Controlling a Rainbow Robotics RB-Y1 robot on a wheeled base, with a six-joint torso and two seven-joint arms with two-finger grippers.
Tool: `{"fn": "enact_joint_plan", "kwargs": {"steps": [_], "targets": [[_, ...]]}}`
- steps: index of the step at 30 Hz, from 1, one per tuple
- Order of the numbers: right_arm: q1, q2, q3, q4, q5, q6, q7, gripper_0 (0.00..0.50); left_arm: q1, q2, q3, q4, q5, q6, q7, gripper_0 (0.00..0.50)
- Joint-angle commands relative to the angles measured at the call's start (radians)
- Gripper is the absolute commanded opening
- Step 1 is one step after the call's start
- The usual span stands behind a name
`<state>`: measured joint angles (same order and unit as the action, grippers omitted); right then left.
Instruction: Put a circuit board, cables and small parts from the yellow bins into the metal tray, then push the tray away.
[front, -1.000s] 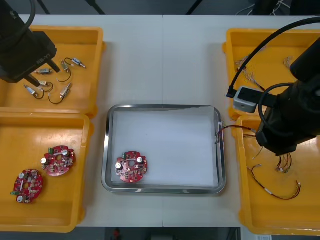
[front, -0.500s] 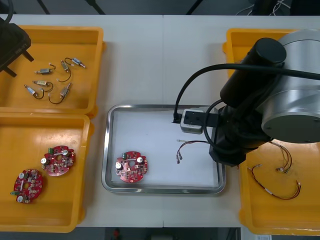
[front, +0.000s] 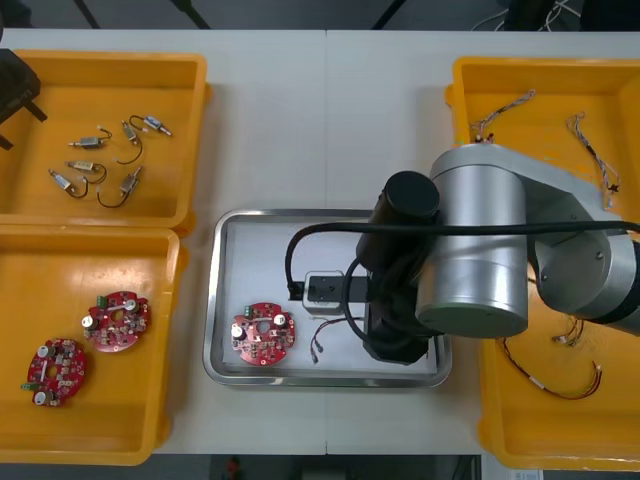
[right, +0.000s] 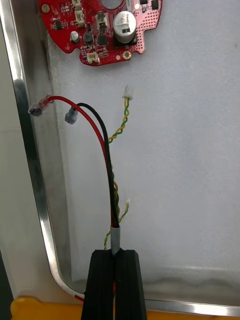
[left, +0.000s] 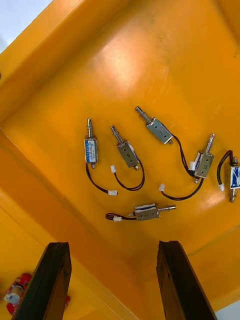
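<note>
Right claw (right: 115, 254) with cable (right: 107, 165) now nearer the circuit board (right: 100, 25)

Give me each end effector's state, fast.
Left end effector: open, holding nothing, over the small metal parts.
Right end effector: closed on the red and yellow cable, over the metal tray.

Bright even light; glare on tray (right: 21, 115)

I record the metal tray (front: 212, 300) rim polished and shiny, its white inside matt; yellow bin (left: 165, 55) glossy plastic.
</note>
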<state>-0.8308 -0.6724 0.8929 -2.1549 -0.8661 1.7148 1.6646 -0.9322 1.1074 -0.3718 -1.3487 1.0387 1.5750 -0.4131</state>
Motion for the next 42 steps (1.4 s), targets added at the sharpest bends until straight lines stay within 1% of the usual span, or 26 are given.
{"fn": "enact_joint_plan", "kwargs": {"steps": [1, 4, 9, 16, 21, 27, 28, 29, 31, 32, 33, 35, 39, 42], "targets": [[-0.033, 0.017, 0.095, 0.023, 0.056, -0.052, 0.043, 0.000, -0.043, 0.046, 0.030, 0.017, -0.029, -0.027, -0.090, 0.500], [-0.033, 0.022, 0.129, 0.047, 0.084, -0.075, 0.043, 0.000, -0.043, 0.040, 0.030, 0.052, -0.029, -0.047, -0.139, 0.500], [-0.027, 0.030, 0.155, 0.099, 0.093, -0.129, 0.046, 0.000, -0.043, 0.035, 0.030, 0.103, -0.028, -0.067, -0.205, 0.500], [-0.014, 0.039, 0.175, 0.152, 0.118, -0.181, 0.055, 0.000, -0.043, 0.034, 0.030, 0.123, -0.035, -0.086, -0.216, 0.500], [0.002, 0.037, 0.176, 0.155, 0.131, -0.205, 0.058, 0.000, -0.042, 0.031, 0.021, 0.123, -0.034, -0.096, -0.219, 0.500], [0.007, 0.034, 0.176, 0.155, 0.127, -0.208, 0.055, 0.003, -0.042, 0.031, 0.001, 0.123, -0.034, -0.110, -0.220, 0.500], [0.006, 0.033, 0.176, 0.155, 0.127, -0.208, 0.053, 0.065, -0.043, 0.031, -0.004, 0.123, -0.035, -0.115, -0.220, 0.500], [0.007, 0.033, 0.176, 0.155, 0.130, -0.208, 0.058, 0.159, -0.042, 0.031, -0.010, 0.123, -0.035, -0.119, -0.222, 0.500], [0.007, 0.031, 0.176, 0.155, 0.134, -0.210, 0.058, 0.297, -0.042, 0.031, -0.021, 0.123, -0.037, -0.127, -0.220, 0.500], [0.007, 0.031, 0.176, 0.155, 0.136, -0.213, 0.060, 0.340, -0.042, 0.031, -0.024, 0.123, -0.037, -0.130, -0.219, 0.500], [0.007, 0.028, 0.176, 0.153, 0.139, -0.216, 0.060, 0.411, -0.042, 0.031, -0.027, 0.123, -0.040, -0.133, -0.217, 0.500], [0.006, 0.023, 0.175, 0.144, 0.151, -0.216, 0.053, 0.500, -0.042, 0.029, -0.035, 0.125, -0.042, -0.139, -0.216, 0.500], [0.006, 0.008, 0.152, 0.110, 0.159, -0.213, 0.049, 0.500, -0.043, 0.029, -0.059, 0.128, -0.043, -0.158, -0.211, 0.500], [0.006, -0.012, 0.110, 0.067, 0.127, -0.205, 0.041, 0.500, -0.042, 0.028, -0.096, 0.132, -0.043, -0.190, -0.208, 0.500]]}}
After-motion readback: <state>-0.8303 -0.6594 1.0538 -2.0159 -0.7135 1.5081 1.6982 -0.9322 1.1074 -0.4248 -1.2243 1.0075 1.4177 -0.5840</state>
